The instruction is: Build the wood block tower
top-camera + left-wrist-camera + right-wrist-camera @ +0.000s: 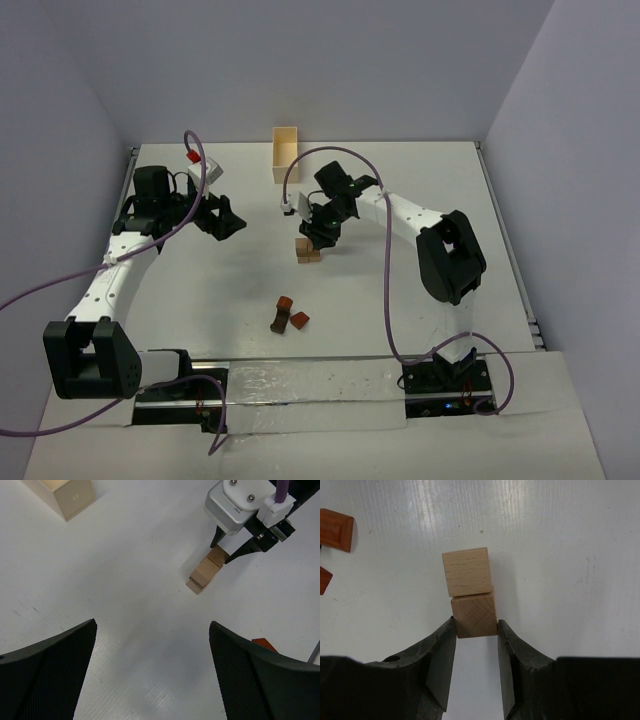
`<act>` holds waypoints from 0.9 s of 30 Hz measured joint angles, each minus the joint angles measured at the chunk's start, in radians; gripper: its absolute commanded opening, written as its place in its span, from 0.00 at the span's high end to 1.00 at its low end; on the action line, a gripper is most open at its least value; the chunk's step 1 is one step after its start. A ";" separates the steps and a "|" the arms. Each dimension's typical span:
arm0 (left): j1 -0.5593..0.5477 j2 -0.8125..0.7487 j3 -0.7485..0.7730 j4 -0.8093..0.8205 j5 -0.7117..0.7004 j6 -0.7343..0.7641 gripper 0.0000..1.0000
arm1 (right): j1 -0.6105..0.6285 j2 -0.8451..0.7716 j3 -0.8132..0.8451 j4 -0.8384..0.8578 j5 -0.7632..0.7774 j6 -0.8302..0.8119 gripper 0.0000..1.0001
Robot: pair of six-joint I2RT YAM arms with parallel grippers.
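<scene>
My right gripper: fingers pinching tan cube by its side faces. Second tan cube touches it, straight ahead past my fingertips, offset slightly left. Reddish blocks lie apart, nearer arm bases. Left gripper spread wide, empty, farther off.

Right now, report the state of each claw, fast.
Left claw: open, holding nothing.
Right claw: shut on a light tan wooden cube.
</scene>
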 measured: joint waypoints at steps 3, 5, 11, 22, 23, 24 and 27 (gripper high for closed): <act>0.000 0.000 0.000 0.000 0.000 0.001 0.01 | 0.001 0.000 0.000 0.000 0.000 0.000 0.63; 0.000 0.000 0.000 0.000 0.000 0.002 0.01 | 0.001 0.000 0.000 0.000 0.000 0.000 0.60; 0.000 0.006 0.000 0.000 0.004 0.002 0.01 | 0.003 0.000 0.000 0.000 0.002 -0.004 0.37; 0.000 0.012 0.000 -0.001 0.011 0.002 0.01 | 0.007 0.000 0.000 0.000 0.007 -0.003 0.19; 0.000 0.012 0.000 -0.001 0.013 0.002 0.01 | 0.009 -0.001 0.000 0.000 0.007 -0.001 0.18; 0.000 0.012 0.000 -0.001 0.015 0.003 0.01 | 0.010 -0.002 -0.001 0.000 0.007 0.002 0.18; 0.000 0.012 0.000 -0.004 0.017 0.003 0.01 | 0.017 -0.015 -0.003 -0.001 0.007 0.017 0.18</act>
